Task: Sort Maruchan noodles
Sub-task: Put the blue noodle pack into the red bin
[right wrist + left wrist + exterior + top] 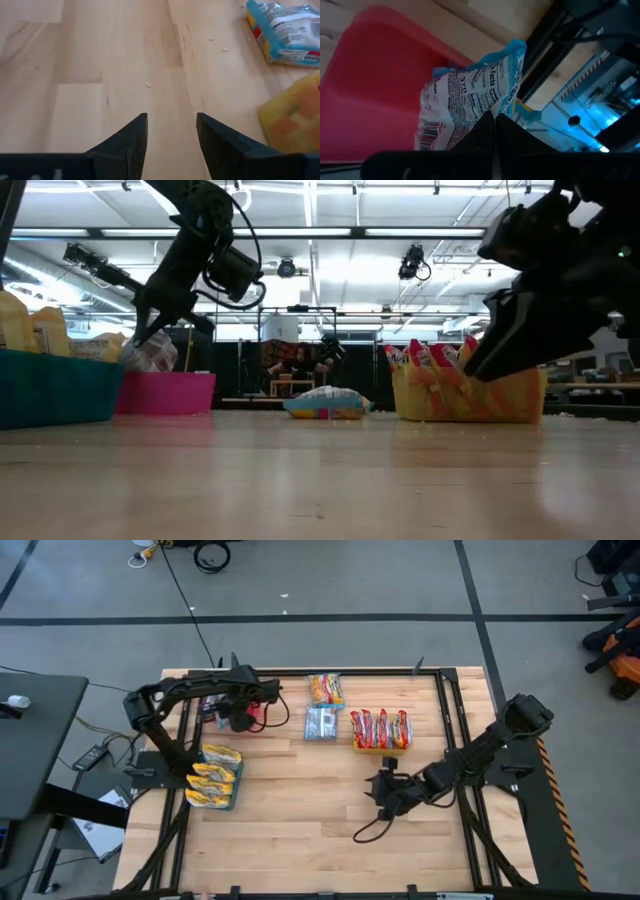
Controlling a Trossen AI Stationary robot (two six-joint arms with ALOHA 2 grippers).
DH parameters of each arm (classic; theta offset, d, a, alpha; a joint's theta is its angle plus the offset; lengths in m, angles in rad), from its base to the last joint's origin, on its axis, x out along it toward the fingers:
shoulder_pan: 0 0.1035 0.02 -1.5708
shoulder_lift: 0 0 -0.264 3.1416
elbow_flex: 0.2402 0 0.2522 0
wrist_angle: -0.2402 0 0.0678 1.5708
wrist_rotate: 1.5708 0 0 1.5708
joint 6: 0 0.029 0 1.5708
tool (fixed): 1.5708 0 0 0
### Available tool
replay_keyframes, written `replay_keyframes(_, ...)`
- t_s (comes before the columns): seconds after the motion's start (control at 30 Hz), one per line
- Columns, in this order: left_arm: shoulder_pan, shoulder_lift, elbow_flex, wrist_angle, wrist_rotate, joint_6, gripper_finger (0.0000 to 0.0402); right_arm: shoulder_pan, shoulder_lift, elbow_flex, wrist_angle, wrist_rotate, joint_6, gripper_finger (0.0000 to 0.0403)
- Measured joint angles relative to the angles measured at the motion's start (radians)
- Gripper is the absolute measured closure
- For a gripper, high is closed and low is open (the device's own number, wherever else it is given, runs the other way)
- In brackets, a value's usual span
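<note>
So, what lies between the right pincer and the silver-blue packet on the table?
Only bare wood, seen in the right wrist view, between the open right pincer and the silver-blue packet.

The left gripper (243,712) hangs above the red bin (375,80), closed on a silver-blue packet (470,100), and under it the bin floor is bare, so there is room straight below. Just beside this gripper, toward the table middle, two loose packets (322,708) lie on the wood and narrow the way. Toward its arm's base, the blue bin (55,385) with yellow packets (215,775) blocks the near side.

The right gripper (171,132) has parted fingers low over bare wooden table (300,810); ahead of it the boards are free. The yellow bin (470,395) with red packets (380,727) stands near, on one side of its path.
</note>
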Motion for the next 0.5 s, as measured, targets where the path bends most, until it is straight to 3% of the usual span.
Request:
replay_keyframes(0.2, 0.0, 0.002, 0.0, 0.049, 0.006, -0.202, 0.0369, 0.035, 0.0, 0.0, -0.003, -0.009, 0.039, 0.0229)
replay_keyframes(0.33, -0.009, 0.002, 0.0, 0.045, -0.009, -0.319, 0.033, 0.046, 0.0, 0.0, -0.004, -0.009, 0.038, 0.0229)
replay_keyframes(0.5, -0.033, 0.0, 0.009, 0.008, -0.047, -0.604, 0.0277, 0.047, 0.0, 0.0, -0.013, -0.009, 0.046, 0.0229)
